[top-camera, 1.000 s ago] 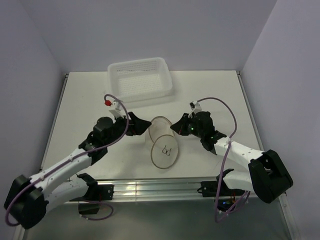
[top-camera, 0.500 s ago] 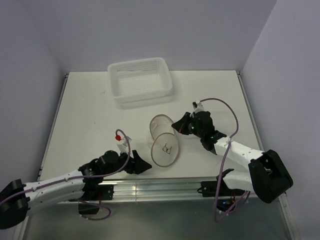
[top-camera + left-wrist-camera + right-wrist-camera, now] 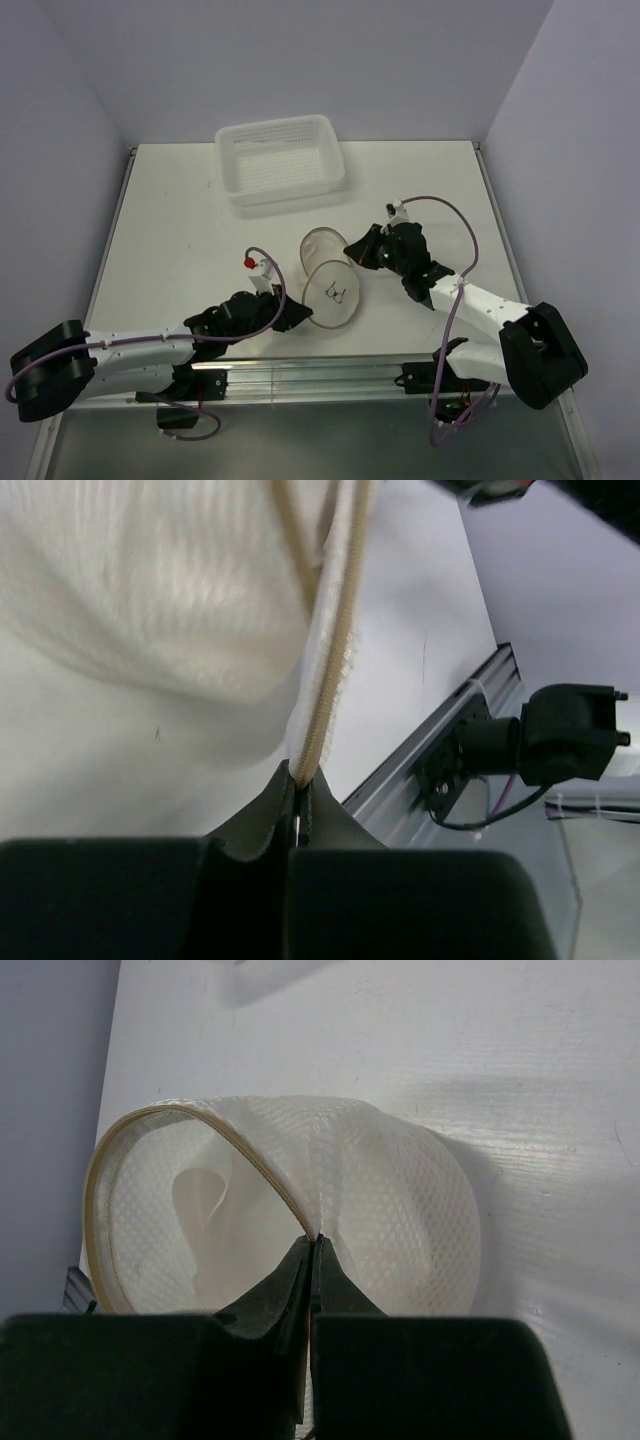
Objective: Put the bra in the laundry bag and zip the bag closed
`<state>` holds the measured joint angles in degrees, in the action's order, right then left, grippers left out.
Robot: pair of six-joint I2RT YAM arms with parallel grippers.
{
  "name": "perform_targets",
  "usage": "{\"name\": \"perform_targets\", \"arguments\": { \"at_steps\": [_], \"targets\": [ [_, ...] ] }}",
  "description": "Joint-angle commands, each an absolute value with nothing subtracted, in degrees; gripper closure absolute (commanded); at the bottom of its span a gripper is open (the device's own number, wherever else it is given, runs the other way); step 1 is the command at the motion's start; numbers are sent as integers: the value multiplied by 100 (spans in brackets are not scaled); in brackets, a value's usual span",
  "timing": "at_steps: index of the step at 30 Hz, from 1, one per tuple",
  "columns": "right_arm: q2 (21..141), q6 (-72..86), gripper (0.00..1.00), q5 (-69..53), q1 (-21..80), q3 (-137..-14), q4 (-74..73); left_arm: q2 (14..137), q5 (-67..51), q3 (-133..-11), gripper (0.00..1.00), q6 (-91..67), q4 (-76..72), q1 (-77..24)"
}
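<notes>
Left wrist view has the left fingers [image 3: 262, 818] clamped on the beige zip edge of the laundry bag [image 3: 335, 650], while the right fingers [image 3: 345, 1298] are pinched shut on its rim at the opposite side. The bag lies on the worktop [image 3: 170, 220] between the arms, and a pale shape inside is probably the bra [image 3: 200, 1210]. If the two pulls oppose each other, the thin edge may slip free, or loose fabric could snag in the zip.
</notes>
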<state>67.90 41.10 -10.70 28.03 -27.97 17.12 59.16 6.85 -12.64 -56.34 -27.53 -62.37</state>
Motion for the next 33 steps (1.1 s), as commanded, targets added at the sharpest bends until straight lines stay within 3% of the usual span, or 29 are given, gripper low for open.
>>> {"name": "perform_targets", "arguments": {
  "at_steps": [1, 6, 10, 21, 23, 24, 26, 27, 31, 33],
  "targets": [
    [6618, 4061, 100, -1046, 2909, -2804, 1706, 5548, 1282, -2134, 100, -5090, -2148, -6267],
    [6355, 3938, 100, -905, 3102, -2646, 1389, 5142, 1986, -3566, 100, -4079, -330, -6197],
    [6153, 3823, 100, -870, 3190, -2637, 1082, 5369, 2092, -4314, 100, -3535, 235, -5925],
    [5836, 3788, 100, -984, 3322, -2725, 659, 6932, 1178, -4816, 100, -3331, -113, -4396],
    [5757, 3919, 100, -932, 3322, -2672, 641, 7197, 1186, -5034, 89, -3349, -114, -4149],
    [5731, 4050, 100, -932, 3331, -2637, 676, 7468, 1143, -5132, 67, -3349, -79, -4096],
    [5634, 4192, 100, -853, 3331, -2540, 782, 7655, 1038, -5448, 44, -3340, -35, -4069],
    [5599, 4314, 100, -766, 3322, -2505, 817, 7716, 898, -5519, 28, -3349, -26, -4087],
    [5555, 4491, 100, -440, 3322, -2540, 879, 7375, 1045, -5468, 13, -3524, 316, -4096],
    [5590, 4483, 100, -396, 3322, -2610, 870, 6850, 1264, -5213, 12, -3638, 509, -4096]
  ]
}}
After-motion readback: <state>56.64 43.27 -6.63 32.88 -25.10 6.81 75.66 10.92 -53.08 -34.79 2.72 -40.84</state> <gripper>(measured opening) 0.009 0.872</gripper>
